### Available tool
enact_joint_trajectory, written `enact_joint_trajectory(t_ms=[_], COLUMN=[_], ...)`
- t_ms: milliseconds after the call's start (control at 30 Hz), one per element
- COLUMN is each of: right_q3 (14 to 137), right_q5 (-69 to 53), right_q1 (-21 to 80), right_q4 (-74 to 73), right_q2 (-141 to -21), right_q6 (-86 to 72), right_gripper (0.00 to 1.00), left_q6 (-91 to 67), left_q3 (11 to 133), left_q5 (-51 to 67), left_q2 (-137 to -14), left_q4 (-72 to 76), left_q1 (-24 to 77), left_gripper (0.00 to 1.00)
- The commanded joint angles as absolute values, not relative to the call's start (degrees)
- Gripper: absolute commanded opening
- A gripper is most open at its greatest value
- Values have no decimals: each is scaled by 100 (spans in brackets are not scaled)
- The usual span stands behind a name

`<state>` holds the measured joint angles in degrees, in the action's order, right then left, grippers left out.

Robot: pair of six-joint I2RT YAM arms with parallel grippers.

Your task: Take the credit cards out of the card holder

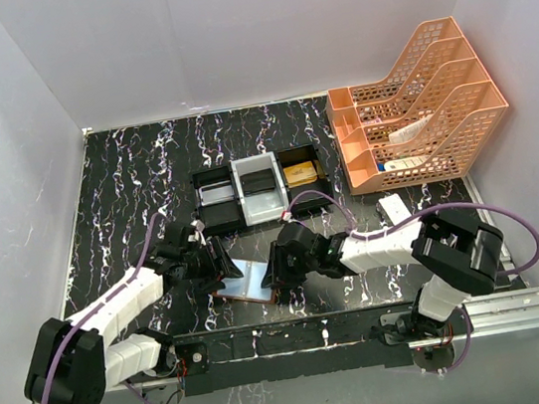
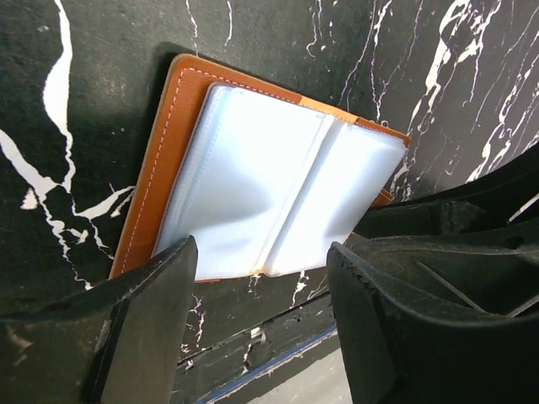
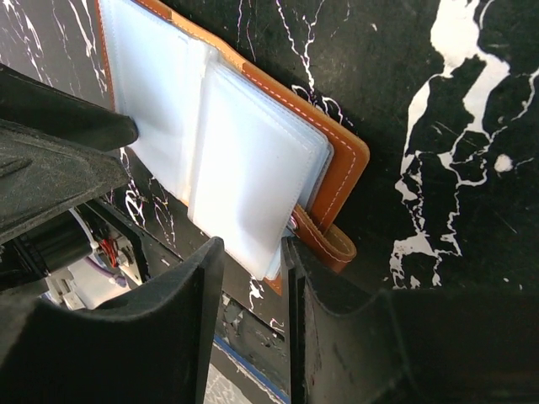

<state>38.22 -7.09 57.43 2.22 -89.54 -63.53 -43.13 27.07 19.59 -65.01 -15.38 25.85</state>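
**Flanking the open card holder with both grippers**

Top external: the card holder lies spread open on the black marbled table, near its front edge. The left gripper and right gripper sit just beside it, one on each side. The compartment tray stands well apart behind.

Left wrist: the brown cover lies flat with the pale grey-blue pockets facing up and folded down the middle. The left gripper has its fingers wide apart over the near edge, holding nothing.

Right wrist: the right gripper has its fingers drawn narrow around the pocket stack's corner, beside the clasp tab. Whether they actually pinch it, I cannot tell.

The credit cards cannot be told from the pockets here. They are probably thin, light, stiff and slick, inside soft glossy sleeves. The holder looks light enough to lift or slide along with a card, so the leather likely needs pinning. The best hold would be a card's exposed edge at a pocket mouth.
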Motion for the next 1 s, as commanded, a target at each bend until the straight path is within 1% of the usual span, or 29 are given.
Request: enact_joint_trajectory(t_ms=[0,100,167,267,400,500,633,733,967], right_q3=[3929,4029,4106,4160,4181,4226,4263,4271,4302], right_q5=[-542,-593,-555,-490,-567,-579,-596,-636,-686], right_q1=[5684,5646,5613,5560,5507,5489,5478,5467,5459], right_q4=[319,259,149,-23,-44,-77,-105,-97,-87], right_q2=[-9183,-9331,-9416,-9471,-9533,-9558,-9580,-9607,-9660], right_q6=[-6287,-6235,-6195,-6145,-6096,-6067,-6021,-6020,-6007], right_gripper=[31,31,31,31,31,31,31,32,32], left_q6=[-4362,-4266,-4220,-4113,-3994,-3962,-3974,-4006,-4057], left_q3=[2726,2802,3002,3399,3642,3610,3463,3344,3235], left_q5=[1600,1810,1644,1011,674,755,866,804,616], left_q2=[-6460,-6528,-6472,-6284,-6339,-6574,-6857,-6854,-6821], left_q4=[-1707,-1648,-1849,-2283,-2418,-2290,-2149,-2146,-2302], left_q1=[2637,2644,2645,2646,2649,2646,2646,2646,2661], left_gripper=[61,60,60,65,68,68,64,63,62])
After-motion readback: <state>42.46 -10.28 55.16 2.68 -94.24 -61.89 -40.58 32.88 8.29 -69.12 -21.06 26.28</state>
